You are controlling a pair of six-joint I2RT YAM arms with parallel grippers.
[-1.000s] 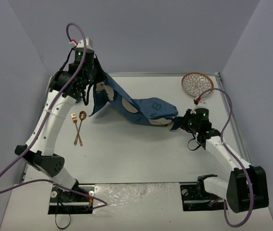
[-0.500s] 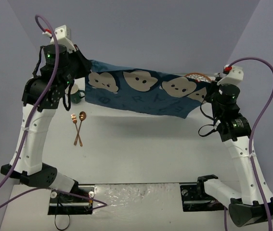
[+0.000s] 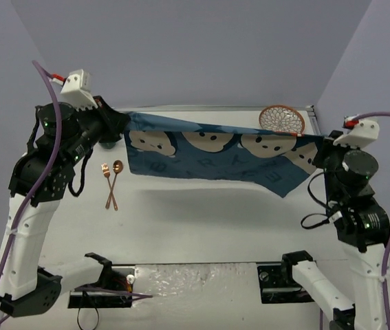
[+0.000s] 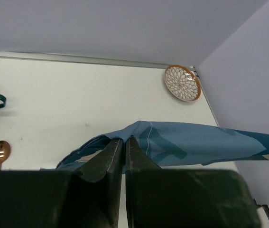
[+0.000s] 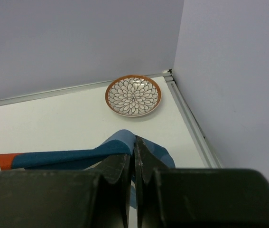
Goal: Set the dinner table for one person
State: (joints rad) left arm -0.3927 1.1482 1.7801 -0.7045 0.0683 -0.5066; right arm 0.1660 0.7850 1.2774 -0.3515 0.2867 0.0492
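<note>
The left gripper (image 4: 123, 140) and right gripper (image 5: 135, 140) are pinching tight on the upper corners of the dark blue cartoon-face cloth mat (image 3: 208, 155), probably light and floppy, sagging over the white table (image 3: 201, 227).

Pale letters cross the blue cloth mat (image 3: 208, 163), perhaps including "RA"; otherwise illegible.

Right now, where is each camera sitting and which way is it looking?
Top external: above and behind, looking down at the table; both arms show, holding the blue cloth.
Left wrist: on the left gripper, facing the far right corner; its fingers show.
Right wrist: on the right gripper, facing far; its fingers show.
All three share the plate.
</note>
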